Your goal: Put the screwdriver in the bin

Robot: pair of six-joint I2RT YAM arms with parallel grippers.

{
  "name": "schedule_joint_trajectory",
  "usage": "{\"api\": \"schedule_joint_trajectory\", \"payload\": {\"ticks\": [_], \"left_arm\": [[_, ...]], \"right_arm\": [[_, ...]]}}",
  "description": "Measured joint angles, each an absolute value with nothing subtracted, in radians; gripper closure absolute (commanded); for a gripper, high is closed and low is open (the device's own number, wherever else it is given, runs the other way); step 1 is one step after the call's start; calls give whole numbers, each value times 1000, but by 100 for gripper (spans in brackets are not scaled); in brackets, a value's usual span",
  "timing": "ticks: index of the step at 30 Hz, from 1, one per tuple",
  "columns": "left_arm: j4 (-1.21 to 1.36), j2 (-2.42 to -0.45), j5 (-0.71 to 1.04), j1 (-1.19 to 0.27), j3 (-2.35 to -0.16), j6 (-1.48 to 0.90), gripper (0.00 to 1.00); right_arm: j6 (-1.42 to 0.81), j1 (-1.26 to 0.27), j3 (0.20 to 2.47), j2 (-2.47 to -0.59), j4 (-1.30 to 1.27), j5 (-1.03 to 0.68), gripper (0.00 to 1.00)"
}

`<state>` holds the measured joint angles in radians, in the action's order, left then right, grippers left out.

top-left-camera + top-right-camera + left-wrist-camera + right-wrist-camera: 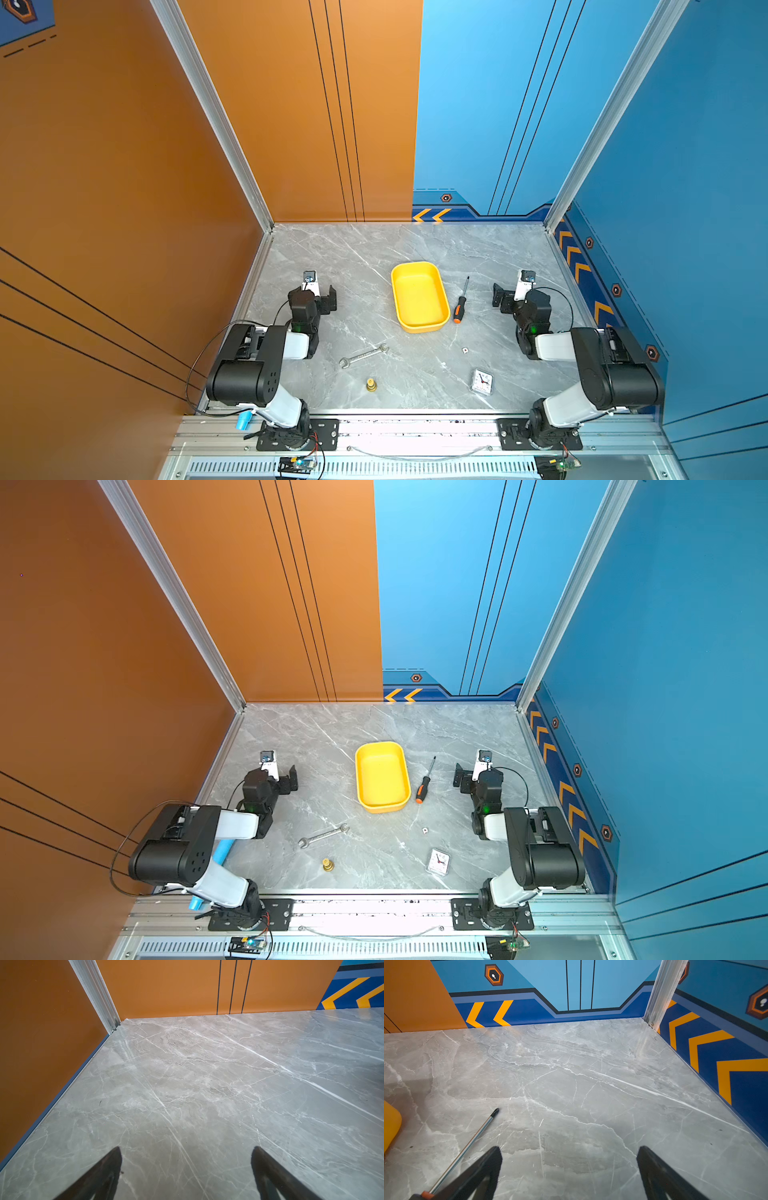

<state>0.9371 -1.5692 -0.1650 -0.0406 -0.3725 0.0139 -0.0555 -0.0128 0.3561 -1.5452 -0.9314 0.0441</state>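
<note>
Where the two arms work, the surface is a grey marble-patterned counter (374, 257) with white veining, flat and glossy. An orange wall (291, 124) and a blue wall (478, 104) meet behind it. Aluminium corner posts (216, 124) rise at the rear corners, and a dark blue band with yellow chevrons (432, 215) runs along the foot of the blue wall.

The bin (417, 295) sits near the middle of the counter, open side up. The screwdriver (461, 301) lies flat on the counter just beside the bin's long wall on the right-arm side. It does not touch the bin; its tip points toward the rear wall and its orange-and-black handle toward the arm bases.

In front of the bin, toward the arm bases, lie a silver wrench (364, 356), a small brass piece (371, 385), a small white cube (465, 350) and a small clock (482, 381), all well apart from the bin.

The left hand (328, 299) stands well to the left-arm side of the bin, fingers spread over bare counter. The right hand (500, 297) stands beyond the screwdriver from the bin, fingers spread wide. Bare counter separates it from the screwdriver. In the right wrist view the shaft (473, 1138) passes beside one fingertip (494, 1155).
</note>
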Motion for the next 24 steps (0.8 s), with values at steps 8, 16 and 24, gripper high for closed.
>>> {"api": "schedule_joint_trajectory", "payload": {"ticks": [8, 16, 24], "left_arm": [[937, -1569, -165, -41, -373, 14, 2], [937, -1569, -164, -41, -373, 14, 2], [881, -1527, -164, -41, -374, 15, 2]], "right_arm": [[-56, -13, 356, -1545, -931, 44, 0], [-56, -13, 357, -1545, -927, 54, 0], [-63, -21, 410, -1472, -767, 113, 0]]}}
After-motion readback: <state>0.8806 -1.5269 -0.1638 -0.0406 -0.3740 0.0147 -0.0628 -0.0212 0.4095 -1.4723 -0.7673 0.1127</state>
